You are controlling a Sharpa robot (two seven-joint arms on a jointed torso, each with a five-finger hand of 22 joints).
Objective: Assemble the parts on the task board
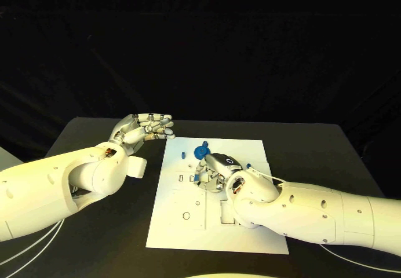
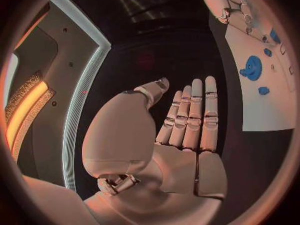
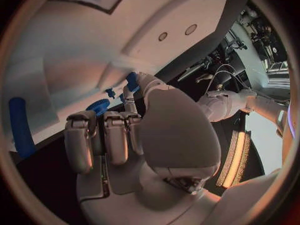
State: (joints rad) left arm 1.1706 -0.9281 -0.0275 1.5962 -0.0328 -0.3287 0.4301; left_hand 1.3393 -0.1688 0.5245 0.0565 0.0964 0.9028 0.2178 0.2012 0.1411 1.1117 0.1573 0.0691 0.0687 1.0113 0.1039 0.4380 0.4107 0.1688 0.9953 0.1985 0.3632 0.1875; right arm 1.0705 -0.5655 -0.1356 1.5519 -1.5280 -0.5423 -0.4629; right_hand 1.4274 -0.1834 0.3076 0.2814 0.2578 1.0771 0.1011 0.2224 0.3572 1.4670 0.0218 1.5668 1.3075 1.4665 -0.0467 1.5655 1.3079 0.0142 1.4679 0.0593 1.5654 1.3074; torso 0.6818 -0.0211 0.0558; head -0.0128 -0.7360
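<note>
Head view: the board (image 1: 215, 231) lies in the middle of the table (image 1: 317, 145). The left hand (image 1: 147, 128) hangs over the table just left of the board's far corner, fingers apart, holding nothing. The right hand (image 1: 219, 167) is down on the board's far half, beside a round blue part (image 1: 200, 152); whether it holds anything I cannot tell.

Left wrist view: the left hand (image 2: 187, 130) is flat, fingers straight and side by side, empty. Beyond it lies the board (image 2: 265, 110) with the round part (image 2: 252, 67) and smaller blue parts (image 2: 263, 90).

Right wrist view: the right hand (image 3: 125, 135) has its fingers curled toward the board (image 3: 69, 80), close to the round part (image 3: 98, 105). A long blue part (image 3: 20, 127) lies aside.
</note>
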